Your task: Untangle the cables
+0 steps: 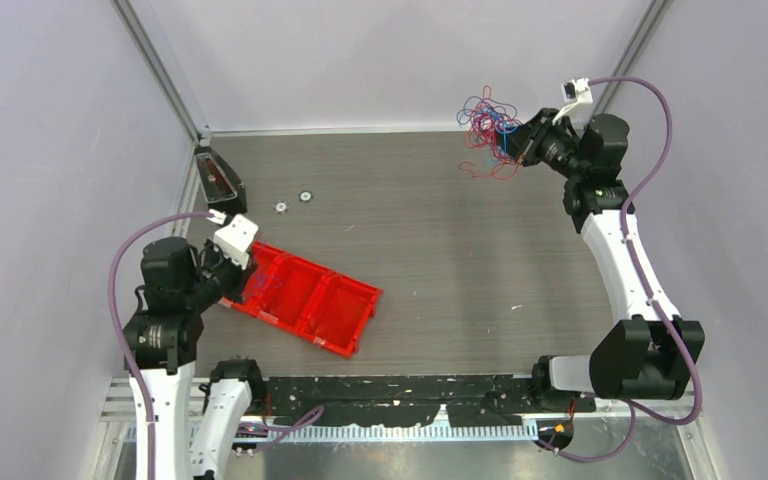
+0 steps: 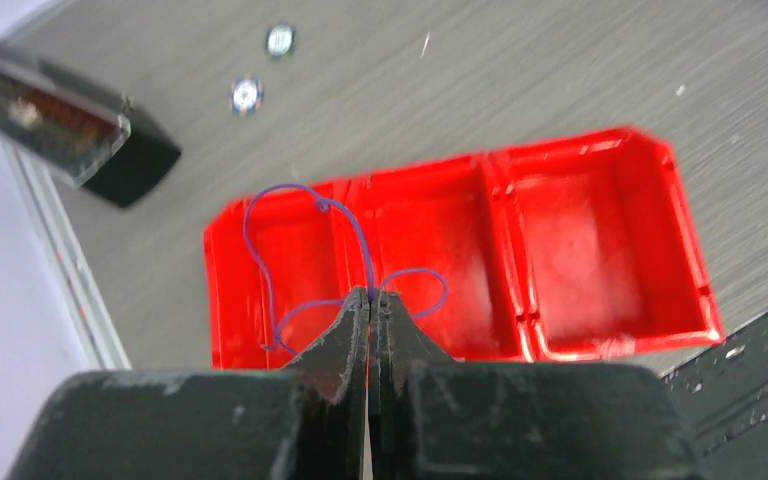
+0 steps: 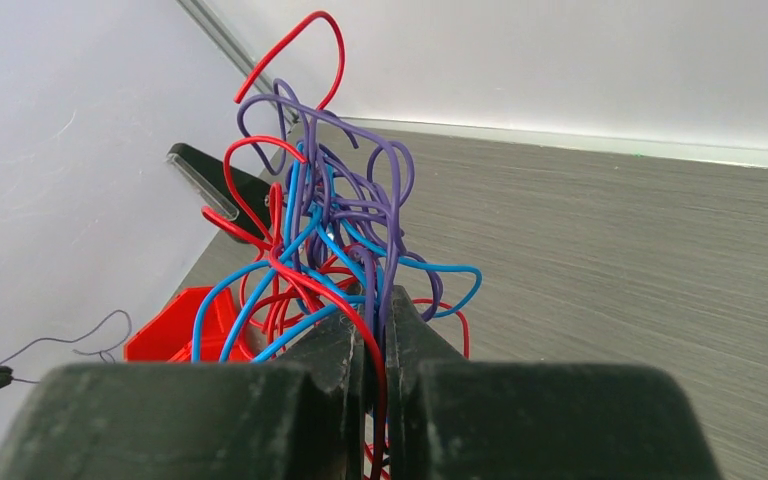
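A tangled bundle of thin red, blue and purple cables (image 1: pixel 487 128) hangs in the air at the back right, above the table. My right gripper (image 1: pixel 516 140) is shut on this bundle; in the right wrist view the strands (image 3: pixel 330 225) rise out from between its closed fingers (image 3: pixel 372 330). My left gripper (image 1: pixel 243 272) is shut on a single thin purple cable (image 2: pixel 305 205), held over the left end of the red tray (image 2: pixel 600 250). That strand curls in loops over the tray's left and middle compartments.
The red three-compartment tray (image 1: pixel 345 345) lies slanted on the table's left half. A black box (image 1: pixel 220 178) sits at the back left wall. Two small round washers (image 1: pixel 293 202) lie near it. White walls enclose the table at the left, back and right.
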